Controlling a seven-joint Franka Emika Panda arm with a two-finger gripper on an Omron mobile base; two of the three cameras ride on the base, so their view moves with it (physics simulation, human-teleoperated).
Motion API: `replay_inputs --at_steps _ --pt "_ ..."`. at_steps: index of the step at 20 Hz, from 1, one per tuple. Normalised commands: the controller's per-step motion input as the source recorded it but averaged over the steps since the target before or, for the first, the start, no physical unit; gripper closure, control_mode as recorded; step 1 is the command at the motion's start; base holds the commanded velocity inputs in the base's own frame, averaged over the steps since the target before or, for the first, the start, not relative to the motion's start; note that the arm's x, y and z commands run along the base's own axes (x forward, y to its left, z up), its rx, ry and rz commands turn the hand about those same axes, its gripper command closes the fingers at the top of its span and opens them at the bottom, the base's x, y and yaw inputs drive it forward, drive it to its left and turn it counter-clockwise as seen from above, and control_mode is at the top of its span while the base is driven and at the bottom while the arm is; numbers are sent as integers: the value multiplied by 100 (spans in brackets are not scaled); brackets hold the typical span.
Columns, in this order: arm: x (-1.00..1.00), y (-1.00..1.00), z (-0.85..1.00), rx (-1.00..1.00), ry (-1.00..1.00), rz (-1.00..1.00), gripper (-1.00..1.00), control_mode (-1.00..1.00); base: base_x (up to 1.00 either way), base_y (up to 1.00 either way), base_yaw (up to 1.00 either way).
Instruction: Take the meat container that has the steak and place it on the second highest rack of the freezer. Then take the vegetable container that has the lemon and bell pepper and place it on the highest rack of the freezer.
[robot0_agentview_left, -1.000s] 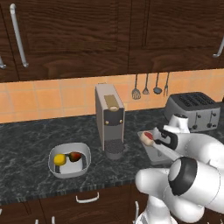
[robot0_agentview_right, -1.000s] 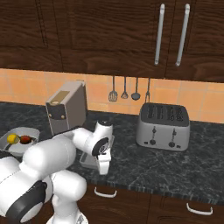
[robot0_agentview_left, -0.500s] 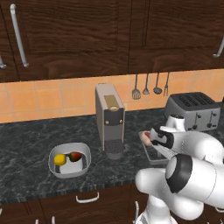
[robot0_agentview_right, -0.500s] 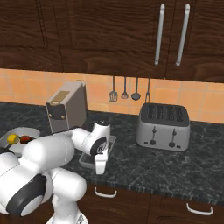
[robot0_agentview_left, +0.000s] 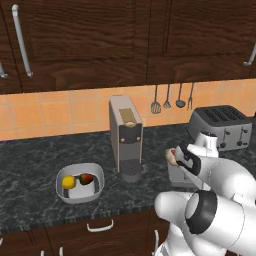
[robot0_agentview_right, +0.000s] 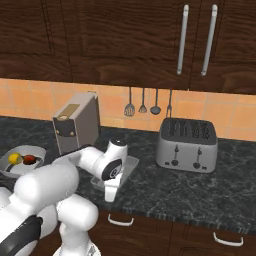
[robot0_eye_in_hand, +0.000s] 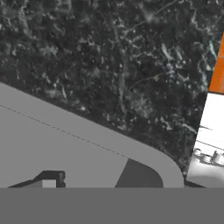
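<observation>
Grey metal tray under the hand, near counter edge.
Gripper (robot0_agentview_right: 111, 192) reaches down at the near rim of the meat container (robot0_agentview_right: 129, 167); jaw spread hidden by the hand, cannot tell. Hand view: tray corner (robot0_eye_in_hand: 144, 159) close below, speckled black counter (robot0_eye_in_hand: 109, 65) beyond. Steak (robot0_agentview_left: 171, 157) just past the wrist, partly covered. Farther back stands the coffee machine (robot0_agentview_left: 125, 135), to the gripper's left; toaster (robot0_agentview_right: 186, 144) to its right. Vegetable container (robot0_agentview_left: 80, 182) well apart on the left, lemon (robot0_agentview_left: 68, 182) and bell pepper (robot0_agentview_left: 86, 178) side by side inside.
</observation>
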Motion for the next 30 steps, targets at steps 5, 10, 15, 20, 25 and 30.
replay_inputs --at_steps 5,10,15,20,25,30 --pt "-31 0 8 0 0 -17 100 -100 0 0 0" --pt "-43 0 31 -1 -1 -11 100 -100 0 0 0" --pt "-60 3 85 -8 -3 -3 100 -100 0 0 0" --pt "-61 14 100 -15 -3 0 100 -100 0 0 0" --pt "-62 7 87 -12 0 0 100 -100 0 0 0" --pt "-41 5 87 -8 -2 0 100 -100 0 0 0"
